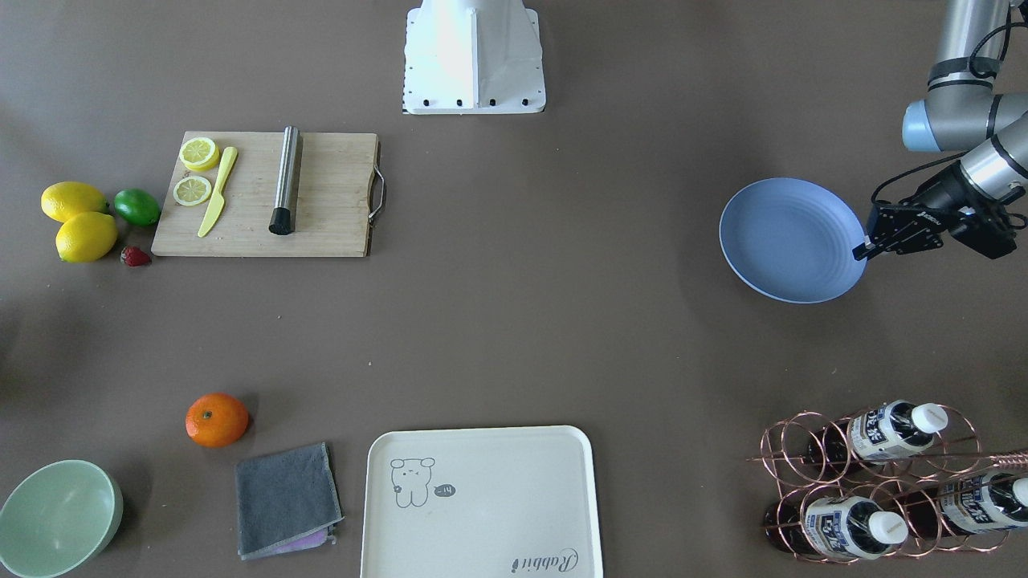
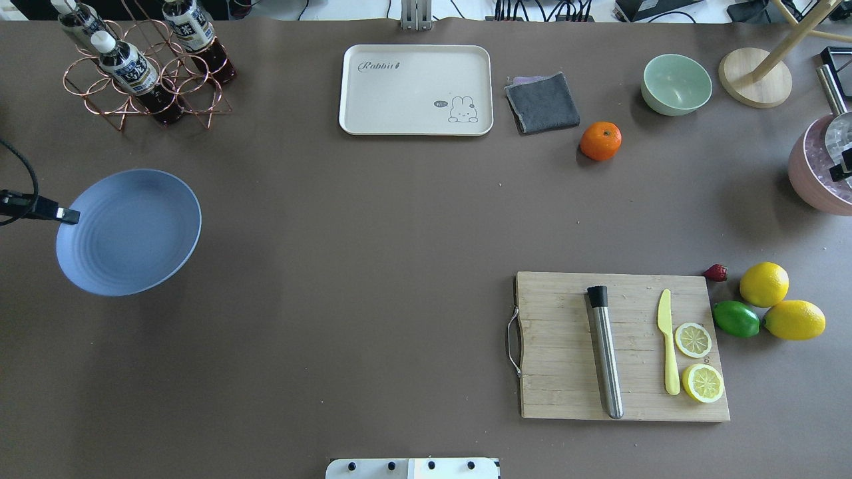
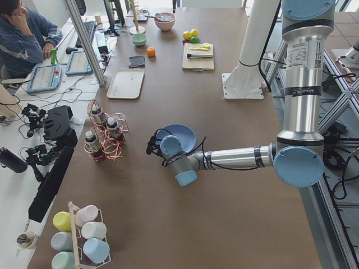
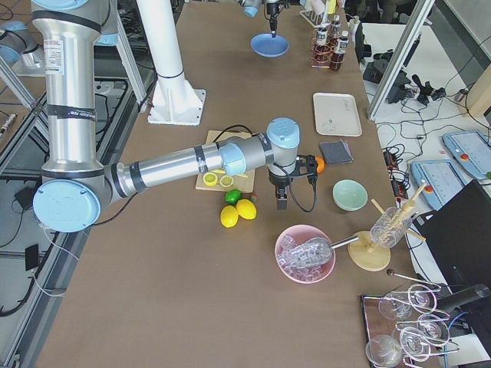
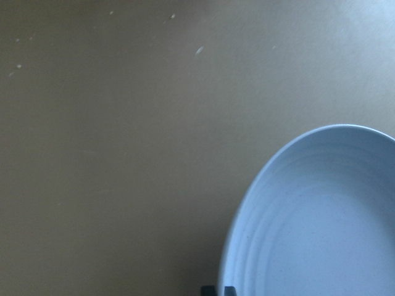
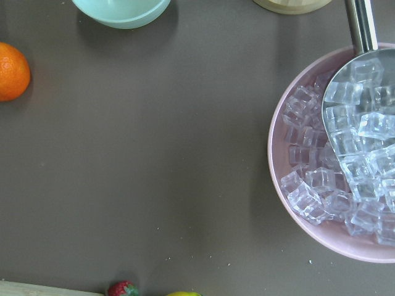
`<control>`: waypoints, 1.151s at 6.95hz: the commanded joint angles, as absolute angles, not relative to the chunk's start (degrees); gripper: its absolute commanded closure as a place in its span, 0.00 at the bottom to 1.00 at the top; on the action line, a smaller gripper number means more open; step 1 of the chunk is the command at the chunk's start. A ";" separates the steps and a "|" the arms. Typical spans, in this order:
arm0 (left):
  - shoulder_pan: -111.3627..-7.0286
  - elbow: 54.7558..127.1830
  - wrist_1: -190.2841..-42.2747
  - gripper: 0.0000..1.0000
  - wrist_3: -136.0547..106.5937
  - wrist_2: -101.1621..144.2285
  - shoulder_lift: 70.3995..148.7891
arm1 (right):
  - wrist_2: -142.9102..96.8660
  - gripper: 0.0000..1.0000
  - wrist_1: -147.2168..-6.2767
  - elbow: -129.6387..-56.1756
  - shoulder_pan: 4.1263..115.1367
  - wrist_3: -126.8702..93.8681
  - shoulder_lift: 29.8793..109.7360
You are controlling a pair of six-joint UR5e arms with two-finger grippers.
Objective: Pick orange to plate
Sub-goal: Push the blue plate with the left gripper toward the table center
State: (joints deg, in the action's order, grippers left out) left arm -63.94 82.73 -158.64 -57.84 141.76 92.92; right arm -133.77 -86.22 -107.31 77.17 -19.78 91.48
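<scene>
Plate (image 1: 787,241) rim sits pinched in the left tool (image 1: 861,251), jaws nearly closed.

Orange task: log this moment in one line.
orange on table; plate empty; left gripper at plate rim; right gripper apart from orange

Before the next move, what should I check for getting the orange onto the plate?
1. The orange lies free, nothing touching it: ok.
2. The plate is empty: ok.
3. The right gripper is above the orange: not ok, the orange sits at its camera's edge.
4. The right gripper is open: cannot tell.
5. The left gripper is clear of the plate: not ok, it is at the rim.
</scene>
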 commanded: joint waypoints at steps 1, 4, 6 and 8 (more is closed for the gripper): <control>-58.24 87.70 -158.73 1.00 -76.05 137.86 100.69 | -133.77 0.00 -86.22 -107.31 77.08 -19.78 91.41; -39.95 88.07 -144.68 1.00 -83.85 113.46 114.02 | -133.77 0.00 -86.22 -107.23 76.99 -19.78 90.97; -32.27 86.67 -133.55 1.00 -83.67 102.96 121.08 | -133.77 0.00 -86.22 -107.14 76.91 -19.78 90.97; -32.26 85.18 -132.80 1.00 -83.23 102.66 121.29 | -133.77 0.00 -86.22 -107.05 76.73 -19.78 90.97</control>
State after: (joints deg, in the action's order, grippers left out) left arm -32.66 86.22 -133.81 -83.45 103.47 120.71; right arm -133.77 -86.22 -107.10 76.83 -19.78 90.97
